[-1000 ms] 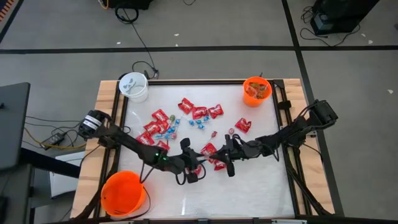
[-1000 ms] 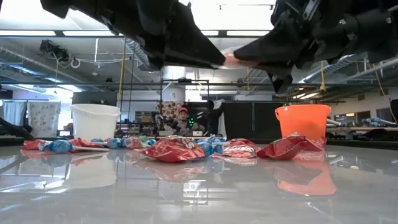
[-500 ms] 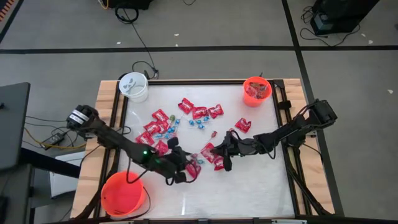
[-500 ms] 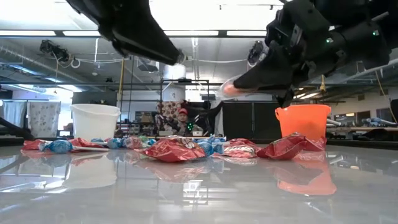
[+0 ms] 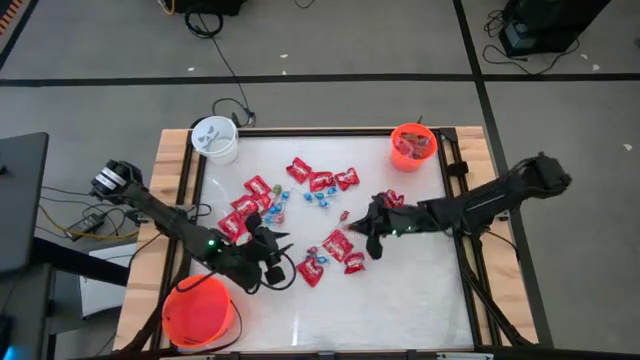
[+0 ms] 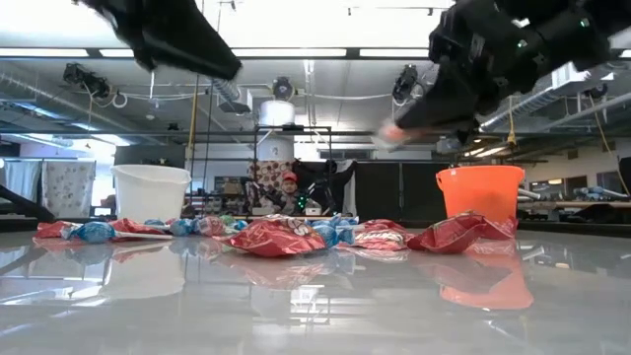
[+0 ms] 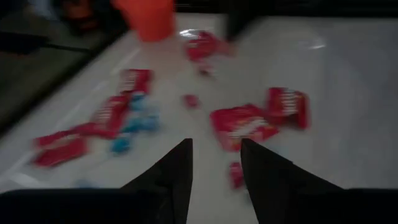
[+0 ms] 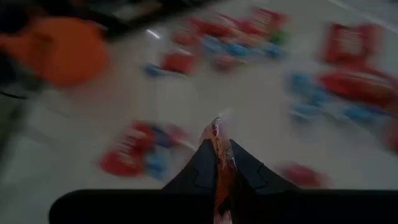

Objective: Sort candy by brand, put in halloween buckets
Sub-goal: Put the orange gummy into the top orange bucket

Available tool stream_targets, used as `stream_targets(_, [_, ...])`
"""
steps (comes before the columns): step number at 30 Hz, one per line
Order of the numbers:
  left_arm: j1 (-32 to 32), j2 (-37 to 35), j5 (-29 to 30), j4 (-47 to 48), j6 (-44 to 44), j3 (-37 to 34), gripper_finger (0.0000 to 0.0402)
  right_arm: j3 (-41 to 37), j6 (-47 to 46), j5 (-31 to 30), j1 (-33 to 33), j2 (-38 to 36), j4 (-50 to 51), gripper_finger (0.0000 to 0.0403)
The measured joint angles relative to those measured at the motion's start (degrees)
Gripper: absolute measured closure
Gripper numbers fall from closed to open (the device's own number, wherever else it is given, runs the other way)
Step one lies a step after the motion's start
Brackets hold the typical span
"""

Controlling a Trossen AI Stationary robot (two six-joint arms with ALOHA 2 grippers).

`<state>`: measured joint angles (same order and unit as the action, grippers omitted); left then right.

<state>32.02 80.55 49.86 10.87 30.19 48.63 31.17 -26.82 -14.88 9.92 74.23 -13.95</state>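
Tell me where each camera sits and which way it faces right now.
High view: overhead, straight down; both arms, white bucket, small orange bucket.
Low view: tabletop height, level across the candy into the room; arms overhead.
Left wrist view: past the open left tool at red packets.
Right wrist view: past the right tool, pinching a clear-wrapped candy.
Shared: high and low views both show the white and small orange buckets.

Left hand (image 7: 214, 163) parted, right hand (image 8: 219, 163) pinched, both aloft.
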Motion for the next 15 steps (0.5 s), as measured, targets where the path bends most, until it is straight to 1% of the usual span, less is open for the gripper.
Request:
stream_targets(2, [-1.5, 0.2, -4.7, -11.1, -3.5, -5.1, 0.0262, 3.0, -0.1, -1.7, -2.5, -3.7, 13.0, 0.0380])
stream_targets(5, [-4.1, 0.3, -13.5, -30.0, -7.2, -13.0, 0.0262, 9.2, 0.0, -4.3, -7.0, -7.8, 33.0, 0.0380])
stream_targets(7, [-5.6, 0.3, -16.6, -38.1, -7.4, -17.1, 0.0262, 13.6, 0.0, -6.7, -10.7, -9.8, 45.0, 0.0380])
stream_targets(9, [-6.6, 0.1, -16.6, -42.0, -6.8, -19.7, 0.0262, 17.5, 0.2, -9.7, -14.7, -11.0, 54.4, 0.0380])
stream_targets(11, [-7.4, -0.5, -15.4, -43.0, -6.2, -20.7, 0.0262, 20.1, 0.0, -11.5, -19.4, -11.9, 60.6, 0.0380])
stream_targets(13, [-7.7, -1.4, -14.8, -42.4, -6.2, -20.8, 0.0262, 20.9, 0.4, -11.7, -24.4, -12.5, 63.2, 0.0378])
stream_targets(15, [-7.7, -1.7, -14.9, -42.3, -7.6, -20.2, 0.0262, 20.9, 1.8, -11.6, -29.4, -12.5, 63.4, 0.0378])
